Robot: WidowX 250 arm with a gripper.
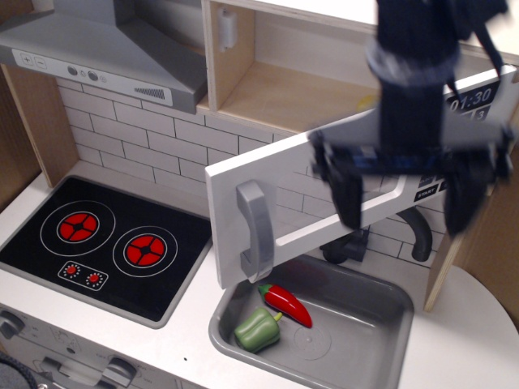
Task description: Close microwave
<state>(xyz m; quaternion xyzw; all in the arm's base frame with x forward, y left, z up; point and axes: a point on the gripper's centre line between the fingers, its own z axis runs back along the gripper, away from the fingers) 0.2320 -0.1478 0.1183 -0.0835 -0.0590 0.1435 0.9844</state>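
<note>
The microwave [276,89] is a pale-wood box at the top with its wide white door [284,174] swung open toward me. The door has a grey vertical handle [255,231] at its left end and a black clock display [470,97] at its right end, partly hidden. My gripper [403,217] is blurred, with its two dark fingers spread wide apart, open and empty. It hangs in front of the right half of the door, over the window and keypad. Whether it touches the door I cannot tell.
A grey extractor hood [105,61] is at the top left. A black hob [105,243] with red rings lies at the left. A grey sink [357,332] below the door holds a red chilli [285,304] and a green pepper [258,328]. A dark tap [418,235] stands behind it.
</note>
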